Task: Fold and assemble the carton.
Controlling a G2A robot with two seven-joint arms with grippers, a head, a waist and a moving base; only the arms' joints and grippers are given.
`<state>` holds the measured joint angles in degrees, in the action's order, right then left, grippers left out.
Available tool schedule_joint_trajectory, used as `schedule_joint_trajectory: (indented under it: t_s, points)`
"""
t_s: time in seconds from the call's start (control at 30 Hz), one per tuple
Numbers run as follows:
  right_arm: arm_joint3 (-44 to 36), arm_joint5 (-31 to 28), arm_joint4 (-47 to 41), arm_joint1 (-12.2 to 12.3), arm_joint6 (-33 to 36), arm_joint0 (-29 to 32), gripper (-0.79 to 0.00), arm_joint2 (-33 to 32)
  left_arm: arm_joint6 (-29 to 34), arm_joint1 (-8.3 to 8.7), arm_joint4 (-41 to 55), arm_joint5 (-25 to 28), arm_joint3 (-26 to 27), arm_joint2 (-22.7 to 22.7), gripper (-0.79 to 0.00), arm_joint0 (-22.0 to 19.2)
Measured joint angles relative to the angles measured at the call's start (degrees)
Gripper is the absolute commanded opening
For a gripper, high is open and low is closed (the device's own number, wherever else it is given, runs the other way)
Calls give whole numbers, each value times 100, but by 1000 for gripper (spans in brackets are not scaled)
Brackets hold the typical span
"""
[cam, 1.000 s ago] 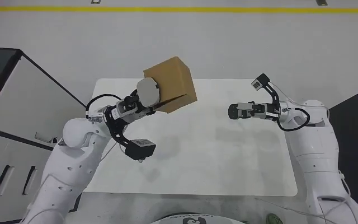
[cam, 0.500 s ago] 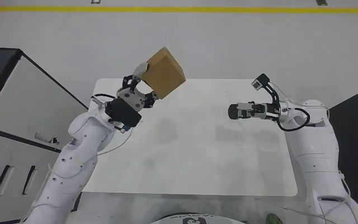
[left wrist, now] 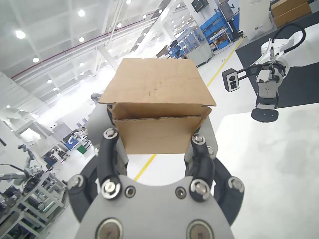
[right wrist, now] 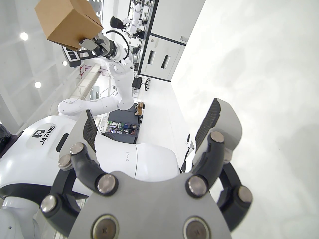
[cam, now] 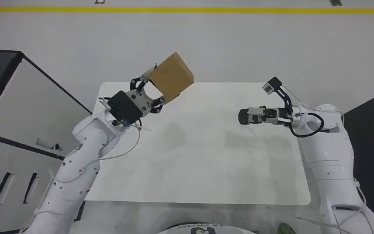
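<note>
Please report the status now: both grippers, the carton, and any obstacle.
Left gripper shut on brown cardboard carton, lifted off white table. Right gripper open, holding nothing, apart from carton. No obstacle seen between them.

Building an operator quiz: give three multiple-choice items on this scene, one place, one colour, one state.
1. Where is the carton? A) held aloft by the left gripper near the table's far edge B) lying flat mid-table C) on the floor
2. Carton colour? A) white B) brown C) blue
3. The right gripper is: A) open, empty B) shut on the carton C) shut on tape
Answers: 1 A, gripped clear of the tabletop in the right wrist view; 2 B, plain cardboard; 3 A, pads apart, nothing between.
</note>
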<state>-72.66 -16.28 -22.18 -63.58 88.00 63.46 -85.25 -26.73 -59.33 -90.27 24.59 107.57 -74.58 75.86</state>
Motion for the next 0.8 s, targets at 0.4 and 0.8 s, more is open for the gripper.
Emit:
schedule_joint_trajectory:
  t_s: [0.4, 0.8]
  points:
    - [0, 0, 0, 0, 0, 0, 0, 0, 1100, 58, 1851, 2205, -241, -106, -785, -241]
    - [0, 0, 0, 0, 0, 0, 0, 0, 1271, 128, 1661, 3218, -785, -42, -785, -439]
